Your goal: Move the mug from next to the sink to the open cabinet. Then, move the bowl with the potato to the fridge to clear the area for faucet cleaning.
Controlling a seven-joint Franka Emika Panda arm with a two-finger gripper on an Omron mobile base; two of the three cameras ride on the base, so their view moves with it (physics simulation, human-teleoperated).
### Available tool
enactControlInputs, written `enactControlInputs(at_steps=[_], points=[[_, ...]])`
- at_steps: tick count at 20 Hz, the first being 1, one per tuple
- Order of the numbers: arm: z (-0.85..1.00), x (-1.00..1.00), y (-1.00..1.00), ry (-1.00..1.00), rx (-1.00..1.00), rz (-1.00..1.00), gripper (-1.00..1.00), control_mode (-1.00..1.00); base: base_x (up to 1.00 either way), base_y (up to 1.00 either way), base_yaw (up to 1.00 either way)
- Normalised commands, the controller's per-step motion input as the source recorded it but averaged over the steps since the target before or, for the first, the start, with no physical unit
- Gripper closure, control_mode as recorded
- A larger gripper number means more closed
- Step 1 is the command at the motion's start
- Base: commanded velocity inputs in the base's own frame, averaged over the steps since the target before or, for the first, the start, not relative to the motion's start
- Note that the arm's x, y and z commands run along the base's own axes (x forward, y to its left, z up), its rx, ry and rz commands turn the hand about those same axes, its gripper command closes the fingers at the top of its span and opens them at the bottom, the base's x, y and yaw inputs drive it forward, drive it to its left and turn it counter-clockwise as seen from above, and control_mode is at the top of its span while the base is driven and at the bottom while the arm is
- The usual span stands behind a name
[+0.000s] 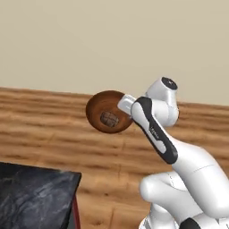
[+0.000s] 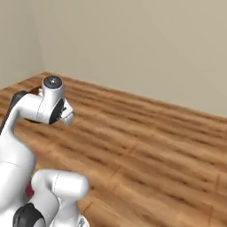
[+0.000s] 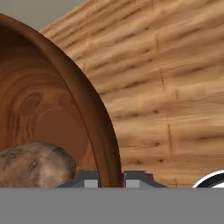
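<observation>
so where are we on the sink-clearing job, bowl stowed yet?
Not yet. The bowl is in the hand, its rim pinched between the fingers, tipped on edge and carried above the wood floor. The potato is inside it. A corner of the black counter is in view nearby. Left: reach the fridge and set the bowl in. The mug step can't be judged from these views.

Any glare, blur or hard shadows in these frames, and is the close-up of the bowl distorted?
Left base view: flat, even light, no glare; the bowl looks slightly soft. Right base view: evenly lit wooden floor, only faint shading. Hand view: the bowl's rim looms huge and curved from closeness, while the potato stays fairly sharp.
</observation>
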Motion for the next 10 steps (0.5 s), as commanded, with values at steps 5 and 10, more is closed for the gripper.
enactControlInputs(at_steps=[5, 10], points=[[0.0, 0.0, 0.0, 0.0, 0.0, 0.0, 1.0, 1.0, -0.18, 0.0, -1.0], [0.0, 0.0, 0.0, 0.0, 0.0, 0.0, 1.0, 1.0, -0.14, 0.0, -1.0]])
